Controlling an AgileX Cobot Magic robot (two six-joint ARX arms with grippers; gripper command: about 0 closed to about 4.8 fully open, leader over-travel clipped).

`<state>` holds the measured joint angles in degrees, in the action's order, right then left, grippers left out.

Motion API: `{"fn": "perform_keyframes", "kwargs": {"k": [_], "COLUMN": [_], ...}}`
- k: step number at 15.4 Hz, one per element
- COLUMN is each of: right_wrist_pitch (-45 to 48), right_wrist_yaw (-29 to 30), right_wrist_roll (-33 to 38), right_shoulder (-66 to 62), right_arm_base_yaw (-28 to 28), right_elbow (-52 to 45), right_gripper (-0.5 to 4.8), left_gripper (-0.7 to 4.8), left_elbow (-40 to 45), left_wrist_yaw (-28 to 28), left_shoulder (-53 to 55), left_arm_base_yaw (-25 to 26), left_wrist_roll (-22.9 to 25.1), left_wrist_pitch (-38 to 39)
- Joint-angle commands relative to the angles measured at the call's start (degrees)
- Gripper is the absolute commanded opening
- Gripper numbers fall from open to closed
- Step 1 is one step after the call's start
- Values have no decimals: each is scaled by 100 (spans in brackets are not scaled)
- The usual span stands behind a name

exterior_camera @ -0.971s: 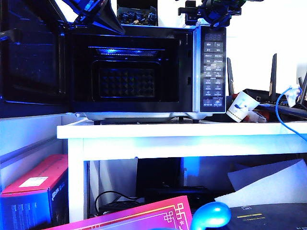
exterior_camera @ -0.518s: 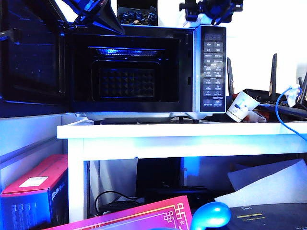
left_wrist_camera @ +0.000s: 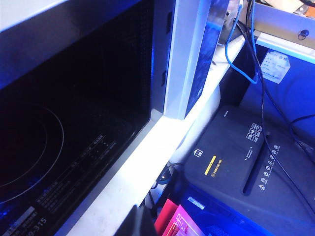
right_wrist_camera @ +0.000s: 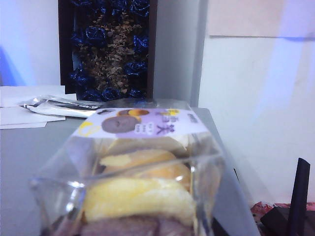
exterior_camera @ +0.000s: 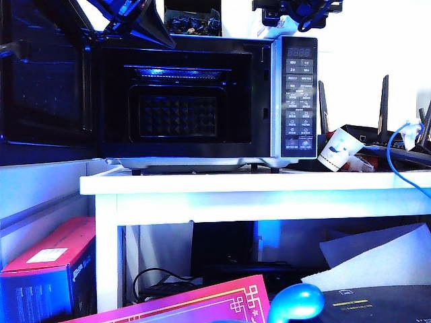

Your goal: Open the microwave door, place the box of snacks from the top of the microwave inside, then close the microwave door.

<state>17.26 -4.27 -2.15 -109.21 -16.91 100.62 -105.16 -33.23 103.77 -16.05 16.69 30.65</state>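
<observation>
Right gripper (exterior_camera: pixel 296 10) risen over microwave (exterior_camera: pixel 202 94), snack box (right_wrist_camera: pixel 140 172) clear in wrist-view only, left gripper (exterior_camera: pixel 124 13) by door (exterior_camera: pixel 40 87), fingers unclear

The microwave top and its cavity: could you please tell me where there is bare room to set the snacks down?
The microwave cavity stands bare behind the swung-open microwave door. On top, grey casing lies free beside the box of snacks near the right end effector. The back is crowded: black box, wrapper.

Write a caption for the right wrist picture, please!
Clear box of snacks close to the camera on top of the microwave, black box behind.
</observation>
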Motion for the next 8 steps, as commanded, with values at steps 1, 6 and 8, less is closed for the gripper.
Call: {"fn": "perform_keyframes", "kwargs": {"k": [1, 6, 8], "right_wrist_pitch": [-90, -127, -149], "right_wrist_yaw": [33, 33, 35], "right_wrist_roll": [15, 15, 15], "right_shoulder": [74, 118, 236], "right_arm_base_yaw": [2, 2, 2], "right_elbow": [20, 20, 20], "right_gripper": [254, 252, 252], "left_gripper": [-6, -6, -6], "left_elbow": [-2, -4, -4], "left_wrist_yaw": [-46, -44, -44], "left_shoulder": [-26, -26, -24], "left_arm_base_yaw": [0, 0, 0], "left_wrist_roll": [4, 4, 4], "left_wrist_pitch": [-74, -74, -72]}}
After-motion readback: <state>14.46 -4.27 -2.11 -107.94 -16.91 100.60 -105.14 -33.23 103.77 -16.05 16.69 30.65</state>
